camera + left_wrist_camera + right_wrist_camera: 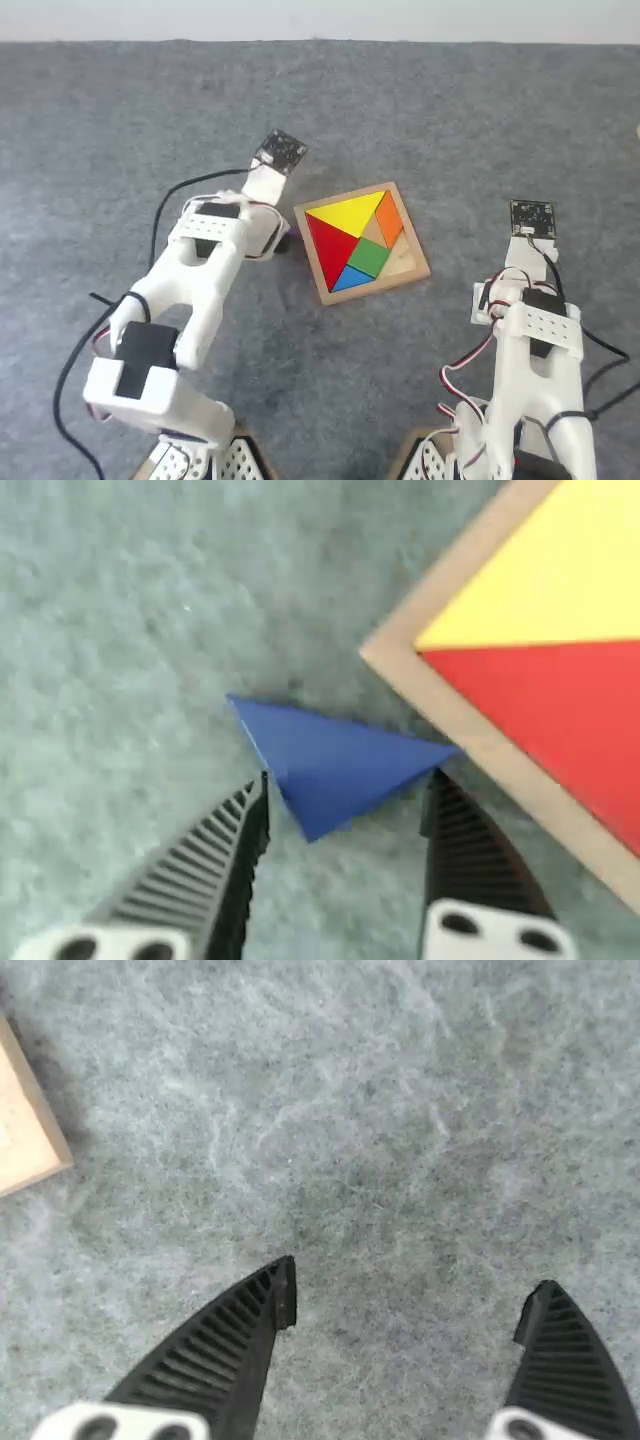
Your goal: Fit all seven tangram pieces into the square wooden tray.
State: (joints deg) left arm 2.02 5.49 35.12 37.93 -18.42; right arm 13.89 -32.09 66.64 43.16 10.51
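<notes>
The square wooden tray (311, 257) is set askew on the grey felt-like mat (150, 120), between the two arms. Five coloured pieces are seen inside it: a large yellow triangle (345, 213), a large red triangle (328, 250), an orange parallelogram (390, 220), a green square (368, 258) and a small light blue triangle (350, 279). Bare wood-coloured areas are left beside the green square; whether a plain piece is among them cannot be told.

The left arm (200, 290) is bent in toward the tray's left corner. In the left wrist view, the left gripper (350, 778) is held about half open around a dark blue triangle (335, 765) – one ribbed fingertip (255, 805) is pressed to one edge and the other to the opposite edge near a point. The piece is outside the tray, over the mat, with one tip just beside the tray's rim (520, 775); whether it is lifted or resting cannot be told. The yellow triangle (550, 580) and red triangle (560, 710) are seen beyond that rim.

The right arm (535, 330) is placed to the right of the tray, apart from it. The right gripper (415, 1275) is spread wide with nothing held between its fingers – grey mat lies beneath, and a corner of the tray (25, 1130) is seen off to one side.
</notes>
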